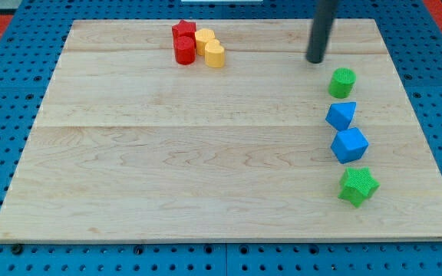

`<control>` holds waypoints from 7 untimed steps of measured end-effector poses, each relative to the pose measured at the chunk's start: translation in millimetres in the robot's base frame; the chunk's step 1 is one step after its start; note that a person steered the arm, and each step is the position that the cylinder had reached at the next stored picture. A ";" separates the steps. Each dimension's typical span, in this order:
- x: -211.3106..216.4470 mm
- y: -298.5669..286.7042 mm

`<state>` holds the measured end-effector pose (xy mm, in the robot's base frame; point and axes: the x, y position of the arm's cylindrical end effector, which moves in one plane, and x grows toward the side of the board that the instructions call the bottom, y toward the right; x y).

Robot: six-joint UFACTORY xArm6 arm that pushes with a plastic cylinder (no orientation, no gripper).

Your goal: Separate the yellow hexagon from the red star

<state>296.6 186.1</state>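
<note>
So my tip (pixel 315 60) is sitting on the wooden board (pixel 206 161) up near the view's top right. It's just a bare rod end, nothing held and not touching any block. Closest thing to it is the green cylinder (pixel 342 82), just below and a bit to the view's right of the tip, with a small gap between them.

Under that cylinder there's a column going toward the view's bottom: a blue block (pixel 341 116), another blue block (pixel 349 145) (shapes are hard to call, both look angular), then a green star (pixel 357 186).

The stuff that matters is well apart from the tip, way off to the view's left along the top edge. The yellow hexagon (pixel 204 37) is jammed right against the red star (pixel 183 31), on the star's right side. A red cylinder (pixel 184 50) sits just below the star, and a yellow heart (pixel 215 54) is touching the hexagon's lower right. All four are one tight clump.
</note>
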 end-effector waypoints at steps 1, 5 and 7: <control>31.7 25.7; -9.6 -30.5; -27.3 -54.7</control>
<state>269.3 131.4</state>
